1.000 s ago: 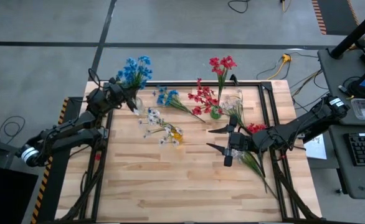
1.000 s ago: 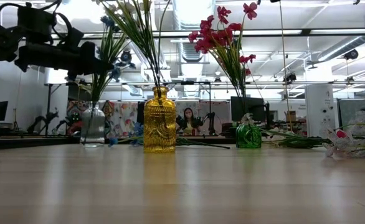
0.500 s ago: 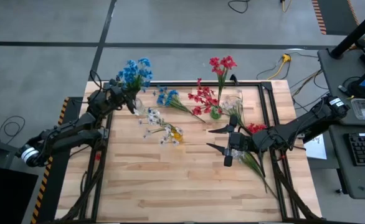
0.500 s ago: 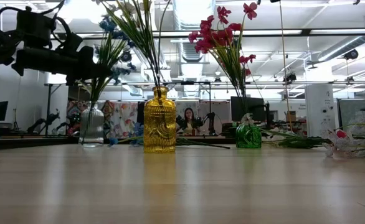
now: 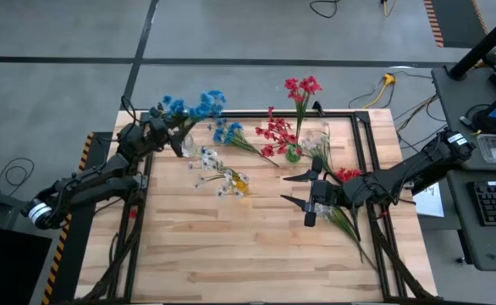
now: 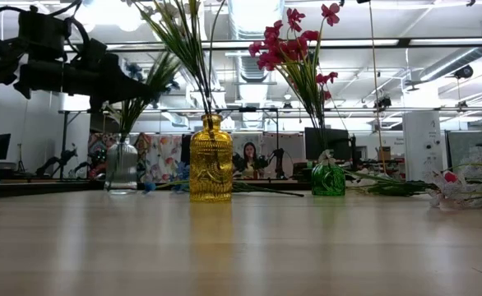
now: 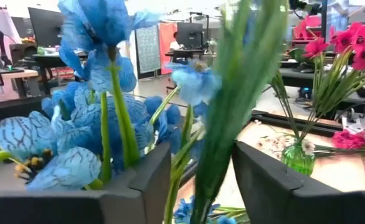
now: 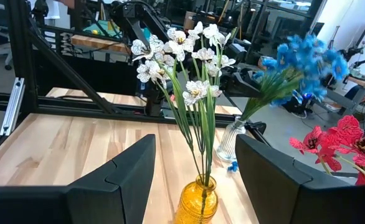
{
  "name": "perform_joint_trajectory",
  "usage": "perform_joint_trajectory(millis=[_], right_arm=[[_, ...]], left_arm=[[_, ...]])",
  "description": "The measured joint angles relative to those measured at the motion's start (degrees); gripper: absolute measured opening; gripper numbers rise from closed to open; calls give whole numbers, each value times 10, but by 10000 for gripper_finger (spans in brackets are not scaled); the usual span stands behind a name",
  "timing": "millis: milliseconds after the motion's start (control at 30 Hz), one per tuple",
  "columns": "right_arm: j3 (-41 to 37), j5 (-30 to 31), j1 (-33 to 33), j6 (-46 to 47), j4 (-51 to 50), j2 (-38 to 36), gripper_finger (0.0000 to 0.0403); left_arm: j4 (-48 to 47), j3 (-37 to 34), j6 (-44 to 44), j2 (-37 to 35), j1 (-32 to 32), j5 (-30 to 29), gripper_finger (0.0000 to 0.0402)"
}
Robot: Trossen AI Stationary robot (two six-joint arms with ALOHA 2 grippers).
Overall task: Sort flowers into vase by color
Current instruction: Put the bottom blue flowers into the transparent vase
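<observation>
while its two dark fingers (image 7: 148, 180) stand apart with green stems running up between them, the left hand (image 5: 177, 140) sits at the far left corner of the desk (image 5: 256, 246), right over the clear glass vase (image 6: 122, 164). whether those fingers press on any stem cannot be told; the stems pass through the gap and lean outward. the blue flowers (image 5: 189, 105) rise from that clear vase and tip toward the middle of the desk, their blossoms spread beyond the desk's far edge in the high view.

just beside the left hand, a loose blue sprig (image 5: 228, 132) lies flat on the wood. nearer the desk's centre stands the yellow vase (image 6: 211, 160) holding the white flowers (image 8: 179, 53) on long thin stems. beyond it, toward the far right, the small green vase (image 6: 329, 178) carries the red flowers (image 6: 294, 45), some upright and some leaning.

the right hand (image 5: 303, 191) hovers over the right-centre of the desk with its fingers (image 8: 114, 180) spread wide and nothing between them, facing the yellow vase. beside that arm's wrist, more loose flowers (image 5: 341, 207) with red and pale blossoms lie in a heap on the desk. in the room behind the desk, a person (image 6: 248, 158) sits far off.
</observation>
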Motion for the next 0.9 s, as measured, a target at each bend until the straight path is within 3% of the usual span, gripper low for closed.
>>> perform_joint_trajectory(millis=[200, 900], right_arm=[[0, 0, 0, 0, 0, 0, 215], [0, 3, 0, 0, 0, 0, 215]], left_arm=[[-13, 0, -5, -3, 0, 0, 188], [-29, 1, 4, -12, -2, 38, 190]])
